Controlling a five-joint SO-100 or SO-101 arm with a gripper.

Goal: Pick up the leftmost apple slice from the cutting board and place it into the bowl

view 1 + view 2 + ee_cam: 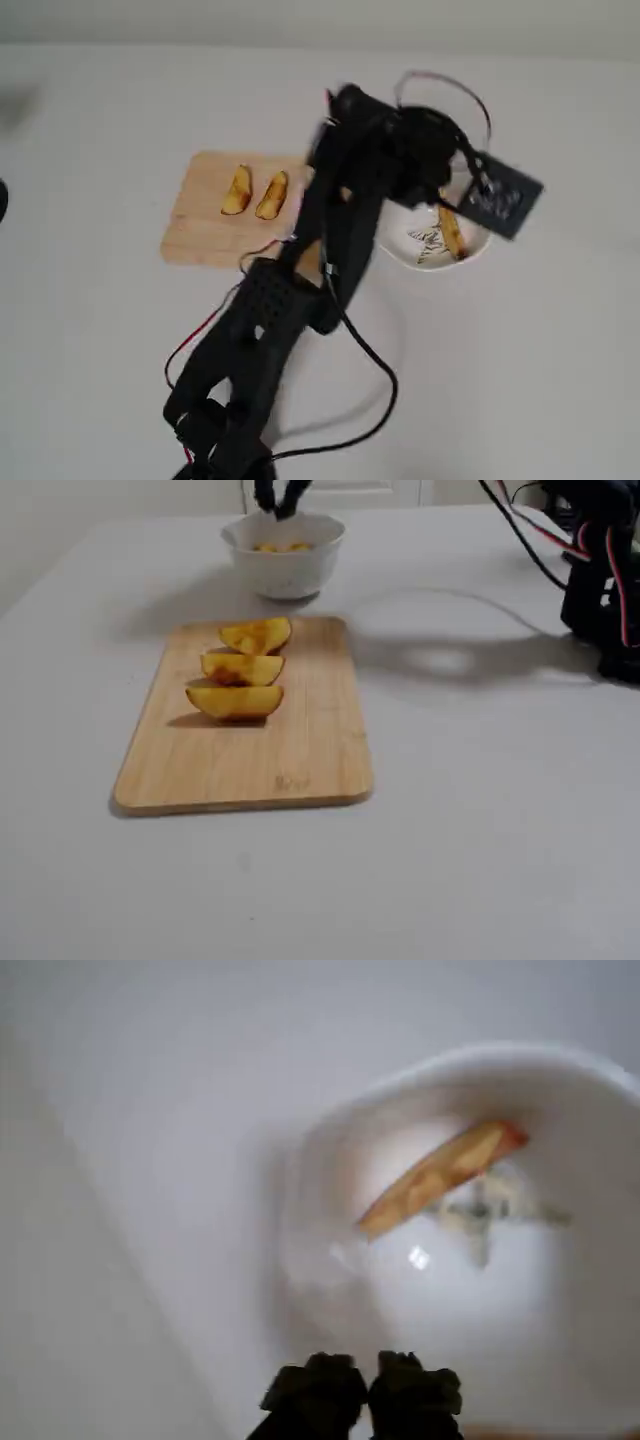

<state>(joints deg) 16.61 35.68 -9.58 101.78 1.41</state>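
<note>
The white bowl stands beyond the far end of the cutting board. Inside the bowl lies the leftmost apple slice, golden with a reddish tip, touching nothing but the bowl. My gripper hangs just over the bowl's rim, its black fingertips together and nothing between them. Three yellow slices lie in a row on the board. The overhead view shows two of them; my arm hides the third.
My arm crosses the board's right end in the overhead view. Its base and red and black cables stand at the right edge of the fixed view. The white table surrounds the board.
</note>
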